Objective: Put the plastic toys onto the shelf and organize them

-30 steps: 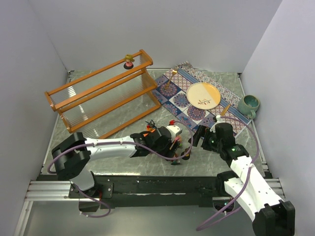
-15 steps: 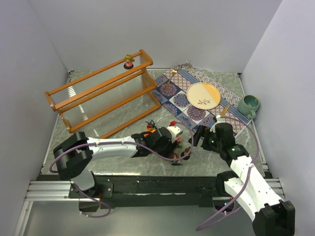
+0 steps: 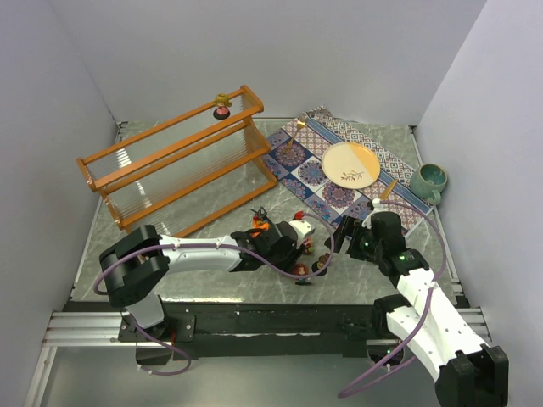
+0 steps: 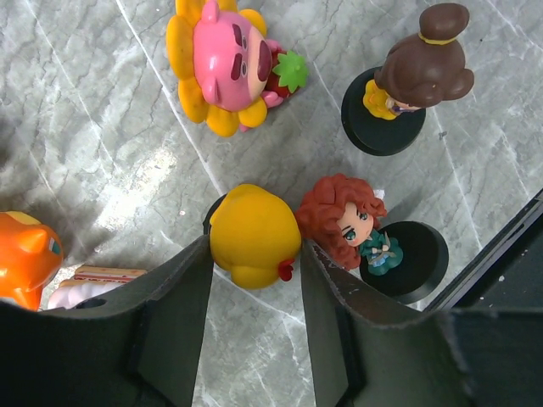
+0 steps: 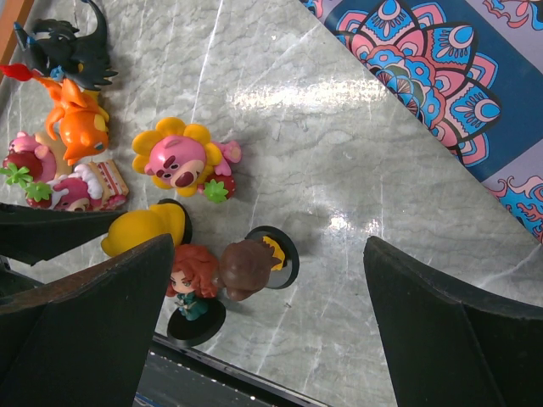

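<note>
A cluster of plastic toys stands on the marble table in front of the arms. In the left wrist view my left gripper is shut on the yellow-haired doll, one finger against each side of its head; the doll stays on the table. Beside it stand a red-haired doll, a brown-haired doll and a pink flower bear. My right gripper hangs wide open above the brown-haired doll, holding nothing. The shelf stands at the back left with one toy on its top tier.
An orange toy, a black spiky one and pink strawberry pieces sit left of the dolls. A patterned blue mat carries a plate; a teal mug stands at the far right. The table's near edge lies just in front of the dolls.
The left gripper's jaws have narrowed onto the yellow-haired doll, and the left arm has edged a little to the right. The right arm has not moved.
</note>
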Motion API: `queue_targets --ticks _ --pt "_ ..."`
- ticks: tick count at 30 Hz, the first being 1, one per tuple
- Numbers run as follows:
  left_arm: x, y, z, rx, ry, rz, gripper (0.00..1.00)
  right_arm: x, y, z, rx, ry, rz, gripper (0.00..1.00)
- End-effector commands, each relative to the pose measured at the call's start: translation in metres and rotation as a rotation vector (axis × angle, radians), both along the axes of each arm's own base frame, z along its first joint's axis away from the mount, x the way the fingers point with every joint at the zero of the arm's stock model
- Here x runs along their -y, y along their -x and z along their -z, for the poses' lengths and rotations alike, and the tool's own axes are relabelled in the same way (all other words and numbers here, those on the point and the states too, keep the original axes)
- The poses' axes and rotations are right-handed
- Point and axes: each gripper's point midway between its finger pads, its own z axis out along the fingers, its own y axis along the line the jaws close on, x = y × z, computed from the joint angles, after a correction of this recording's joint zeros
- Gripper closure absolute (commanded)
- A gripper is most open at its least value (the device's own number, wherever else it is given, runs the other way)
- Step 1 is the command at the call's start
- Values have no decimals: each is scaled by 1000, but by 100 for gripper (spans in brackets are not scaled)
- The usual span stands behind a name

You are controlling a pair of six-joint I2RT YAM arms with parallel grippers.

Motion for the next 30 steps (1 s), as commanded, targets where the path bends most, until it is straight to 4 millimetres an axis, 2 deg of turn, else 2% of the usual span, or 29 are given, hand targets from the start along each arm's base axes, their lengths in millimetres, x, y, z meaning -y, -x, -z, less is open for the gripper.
queue_targets --ticks 1,3,7,14,17,21,23,27,30 --pt "8 -7 -10 35 38 -2 52 -1 -4 -4 22 3 -4 0" --pt "10 -6 -11 37 44 2 51 -1 -4 -4 18 2 -4 0" --pt "11 -7 -12 46 45 10 42 -2 -3 -4 17 2 -9 0" --pt "17 -10 -9 53 47 39 46 -2 -3 -4 15 -2 -11 0" --pt "18 -9 -7 44 47 48 51 -2 -3 -4 15 -2 -10 0" --pt "15 -8 -7 43 42 42 66 -3 -3 -4 15 -1 -14 0" --pt "14 -10 -12 50 52 31 69 -3 -3 -3 15 -1 -14 0" --pt "15 -16 -28 73 71 2 82 -2 -4 -4 14 -1 -12 0" --pt "15 -25 -49 108 88 -48 87 -2 -3 -3 12 0 -12 0"
